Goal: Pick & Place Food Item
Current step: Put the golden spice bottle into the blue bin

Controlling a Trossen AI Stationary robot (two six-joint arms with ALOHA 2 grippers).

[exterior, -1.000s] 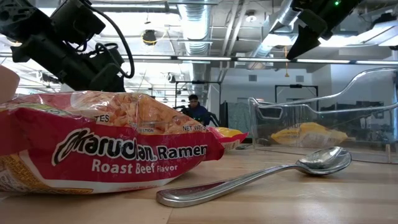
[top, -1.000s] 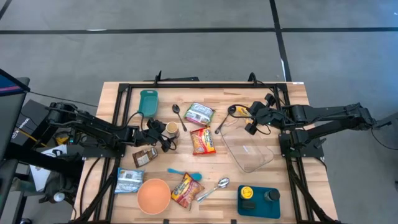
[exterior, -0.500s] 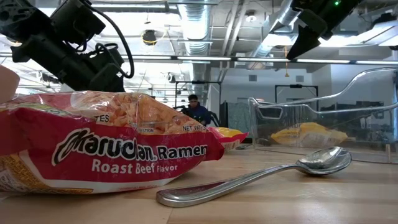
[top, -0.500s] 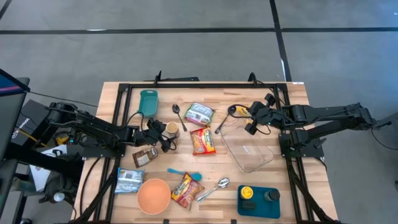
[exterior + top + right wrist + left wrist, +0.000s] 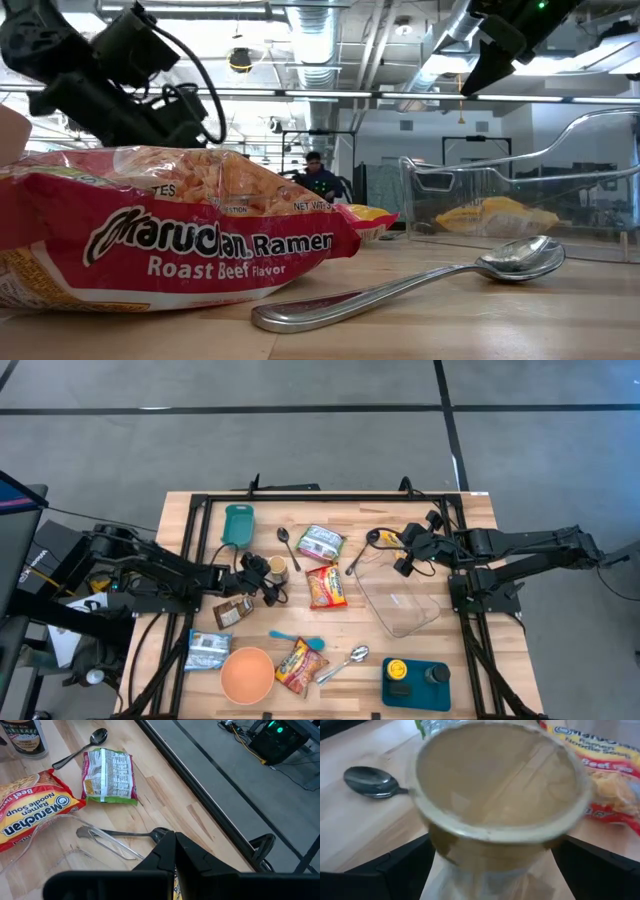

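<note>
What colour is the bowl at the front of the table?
The bowl is a pale orange, peach shade; the high view shows it best.

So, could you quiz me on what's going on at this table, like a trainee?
1. True or false: the right pincer is shut.
2. What stands between the left pincer's fingers? A) a small jar B) an orange bowl C) a spoon
3. Fill in: the clear container sits nearer the ___ arm.
Key: 1 true; 2 A; 3 right.
</note>
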